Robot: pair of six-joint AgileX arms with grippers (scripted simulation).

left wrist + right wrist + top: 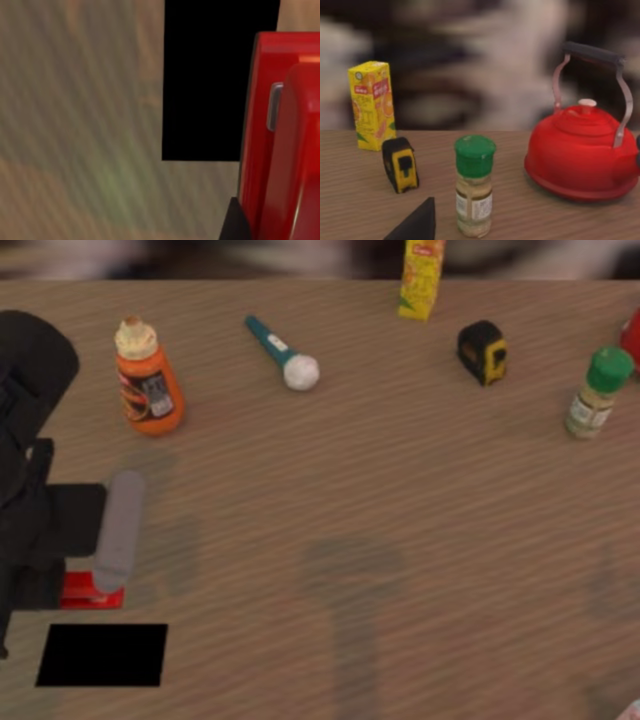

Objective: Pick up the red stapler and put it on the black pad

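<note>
- The wooden table [400, 490] carries everything.
- Near its left edge: the black pad [103, 655] at the front, an orange sauce bottle [147, 380] behind.
- Along the back: a teal microphone [283, 352], yellow juice carton [422, 278], tape measure [482, 352].
- Right side: a green-capped spice jar [598, 392] and red kettle [582, 150].

Bulky matte black left arm [30, 440], rounded housings, one pale grey cylindrical link [120, 530]

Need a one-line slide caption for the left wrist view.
Left wrist view: the red stapler seen close up, with the black pad lying on the wooden table beyond.
</note>
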